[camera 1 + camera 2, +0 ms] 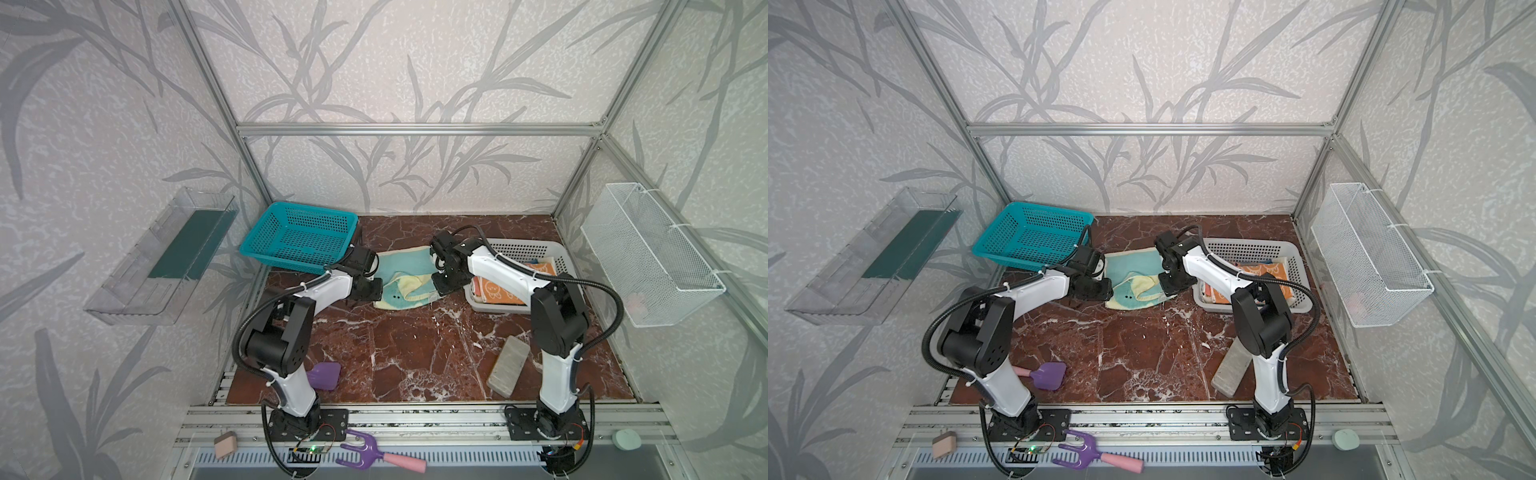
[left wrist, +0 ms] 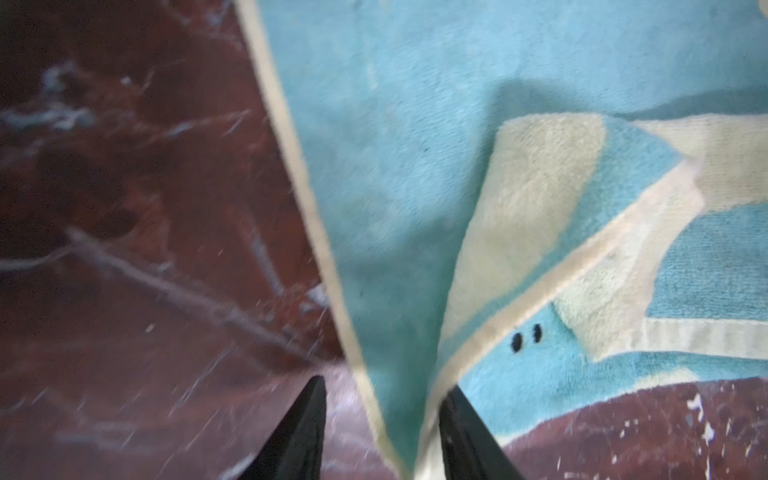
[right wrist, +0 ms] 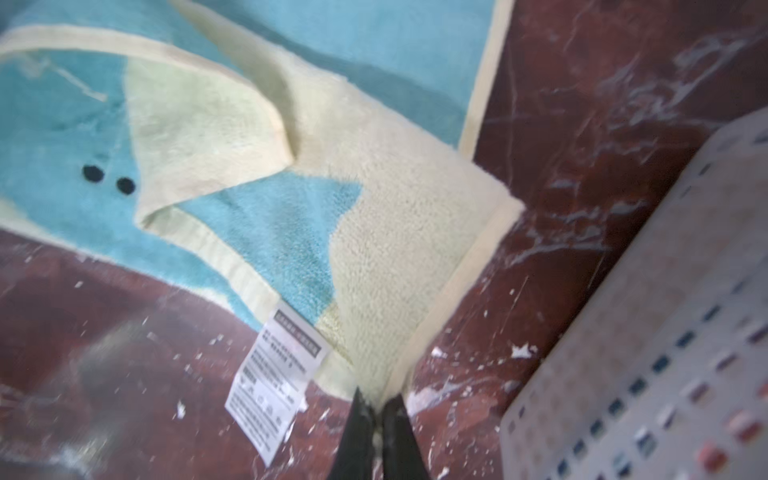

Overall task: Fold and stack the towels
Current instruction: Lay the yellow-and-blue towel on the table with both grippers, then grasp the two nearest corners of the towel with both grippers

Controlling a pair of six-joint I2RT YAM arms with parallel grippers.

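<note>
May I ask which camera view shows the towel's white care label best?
The right wrist view: the care label lies close up, print lines visible, attached to the blue-and-cream towel. In both top views it is too small to tell; the left wrist view misses it.

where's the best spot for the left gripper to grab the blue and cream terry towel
Likely the cream-hemmed left corner of the blue and cream terry towel, coming from the left, low over the red-brown marble table. It tapers thin inside the open left gripper, mirroring the corner the right gripper pinches shut.
</note>
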